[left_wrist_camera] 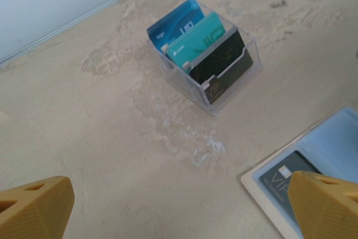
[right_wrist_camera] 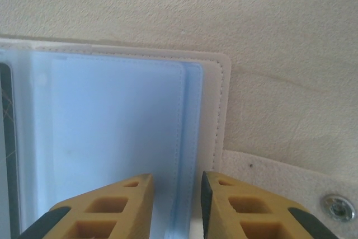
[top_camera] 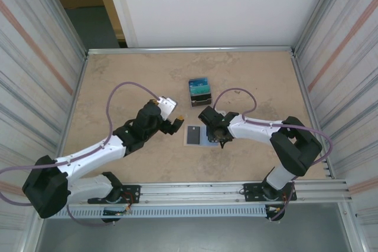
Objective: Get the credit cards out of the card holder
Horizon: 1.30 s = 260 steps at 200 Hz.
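Observation:
The card holder (top_camera: pixel 207 136), a white wallet with pale blue sleeves, lies open on the table between both arms. A dark card (top_camera: pixel 193 135) sits in its left sleeve, seen also in the left wrist view (left_wrist_camera: pixel 279 180). My right gripper (right_wrist_camera: pixel 177 186) hangs low over the holder's right sleeve edge (right_wrist_camera: pixel 190 138), jaws narrowly apart, nothing pinched. My left gripper (left_wrist_camera: pixel 179 211) stands wide open above bare table left of the holder (left_wrist_camera: pixel 335 144). Blue (left_wrist_camera: pixel 179 23), teal (left_wrist_camera: pixel 196 43) and black (left_wrist_camera: pixel 221 62) credit cards stand in a clear box (top_camera: pixel 199 91) beyond.
The holder's white snap flap with a metal stud (right_wrist_camera: pixel 338 208) lies right of my right fingers. Corrugated walls enclose the table on both sides, and a metal rail (top_camera: pixel 195 192) runs along the near edge. Bare tabletop (top_camera: pixel 130 81) stretches to the far left.

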Tool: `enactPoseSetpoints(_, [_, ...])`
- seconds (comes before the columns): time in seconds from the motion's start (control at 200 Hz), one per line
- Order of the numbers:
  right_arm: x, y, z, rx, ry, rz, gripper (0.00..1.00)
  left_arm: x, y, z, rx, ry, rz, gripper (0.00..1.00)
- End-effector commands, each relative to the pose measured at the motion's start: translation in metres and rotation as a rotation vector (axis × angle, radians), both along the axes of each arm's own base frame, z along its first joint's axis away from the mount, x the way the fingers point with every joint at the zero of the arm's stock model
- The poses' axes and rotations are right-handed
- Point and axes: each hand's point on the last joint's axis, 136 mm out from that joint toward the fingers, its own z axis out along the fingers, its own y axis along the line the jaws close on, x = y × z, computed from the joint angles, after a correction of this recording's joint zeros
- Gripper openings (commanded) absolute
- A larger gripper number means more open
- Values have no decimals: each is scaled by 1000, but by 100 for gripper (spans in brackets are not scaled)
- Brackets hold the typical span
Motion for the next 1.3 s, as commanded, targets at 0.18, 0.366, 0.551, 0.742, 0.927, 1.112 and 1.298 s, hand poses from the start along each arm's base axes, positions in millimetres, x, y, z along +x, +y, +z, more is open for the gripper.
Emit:
enactPoseSetpoints(0.18, [9, -10, -1, 13, -2, -6, 26, 10, 7, 9, 7, -33, 74, 99])
enactPoseSetpoints(0.366, [13, -13, 11, 20, -14, -2, 28, 8, 7, 1, 17, -11, 83, 99])
enactPoseSetpoints(0.551, [13, -15, 39, 52, -67, -5, 34, -4, -5, -23, 106, 3, 41, 99])
enactPoseSetpoints(0.742, [13, -3, 66, 190, -102, 2, 33, -10, -22, -47, 149, 26, 24, 99])
enactPoseSetpoints(0.927, [13, 27, 69, 426, -45, 47, 29, -7, -40, -66, 100, 89, 12, 99])
enactPoseSetpoints(1.112, [12, 45, 60, 513, 9, 82, 25, -2, -48, -88, 161, 121, 2, 98])
enactPoseSetpoints(1.298, [11, 51, 44, 522, 59, 80, 22, -1, -52, -98, 179, 134, -12, 98])
